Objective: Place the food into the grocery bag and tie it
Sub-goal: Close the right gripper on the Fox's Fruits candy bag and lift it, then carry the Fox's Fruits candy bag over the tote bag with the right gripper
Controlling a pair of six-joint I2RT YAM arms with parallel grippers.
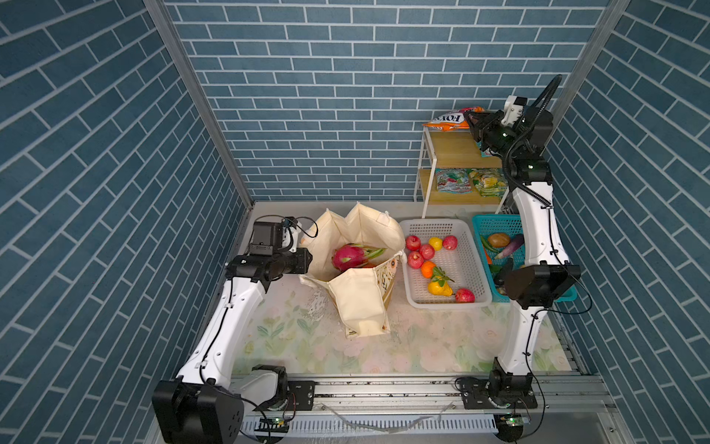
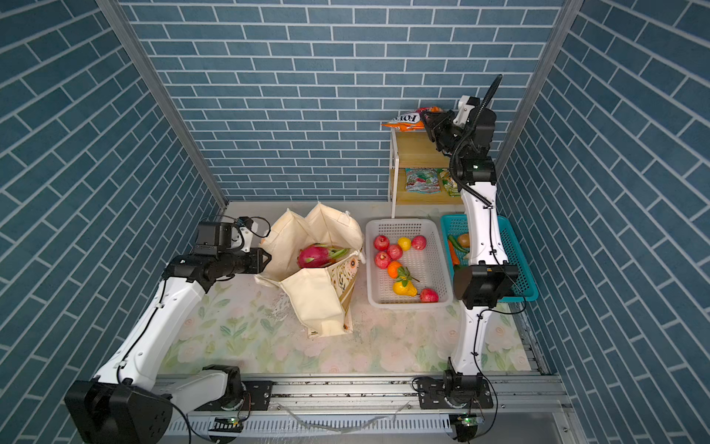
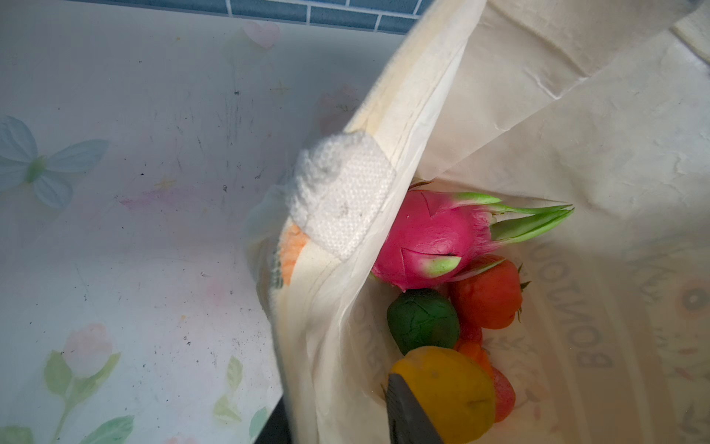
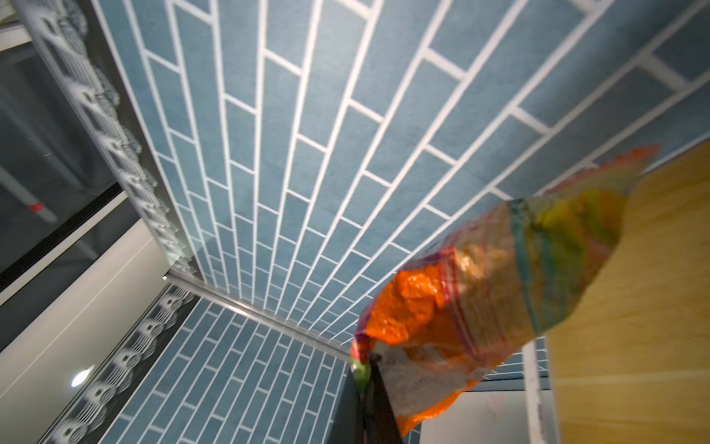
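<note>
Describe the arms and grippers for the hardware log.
Left arm and right arm: white curved shells, black joint housings, thin black cables along the links. Left gripper and right gripper: black. Right carries a ribbed black hose.

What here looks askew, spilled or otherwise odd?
The grocery bag sags lopsided, its near side folded outward, rim between the left claw's open fingers. The orange snack packet sticks out past the shelf top, gripped by the right claw. Nothing looks spilled.
</note>
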